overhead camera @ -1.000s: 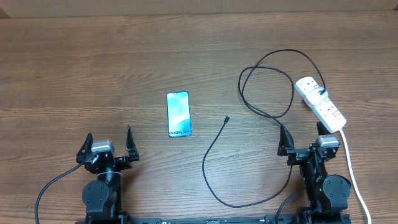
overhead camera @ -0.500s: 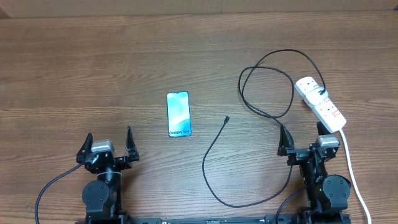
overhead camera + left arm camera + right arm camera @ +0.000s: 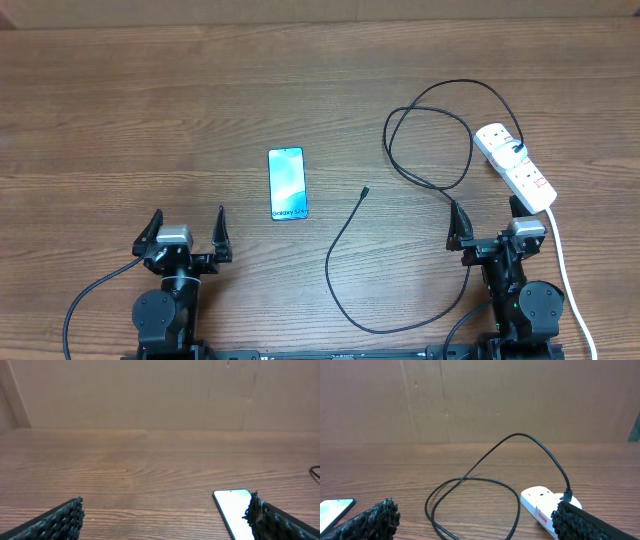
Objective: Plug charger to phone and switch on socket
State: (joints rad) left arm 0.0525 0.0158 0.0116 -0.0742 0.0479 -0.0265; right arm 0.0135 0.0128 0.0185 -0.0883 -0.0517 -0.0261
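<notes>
The phone [image 3: 287, 183] lies flat on the wooden table, screen up, left of centre. Beyond my open left gripper [image 3: 187, 225] it shows as the phone [image 3: 232, 510], just inside the right finger. The charger [image 3: 364, 191] ends in a small black tip right of the phone; its thin cable loops across the table to the socket [image 3: 514, 165], a white strip at the far right. My right gripper [image 3: 487, 222] stands open below that strip, holding nothing. In the right wrist view the charger [image 3: 470, 480] loops ahead and the socket [image 3: 537, 502] sits by the right finger.
A thick white cord [image 3: 565, 260] runs from the strip down past my right arm to the front edge. A brown cardboard wall [image 3: 160, 395] closes off the back of the table.
My left gripper has shifted a little to the right, toward the phone. The right arm, phone, cable and strip have not moved.
</notes>
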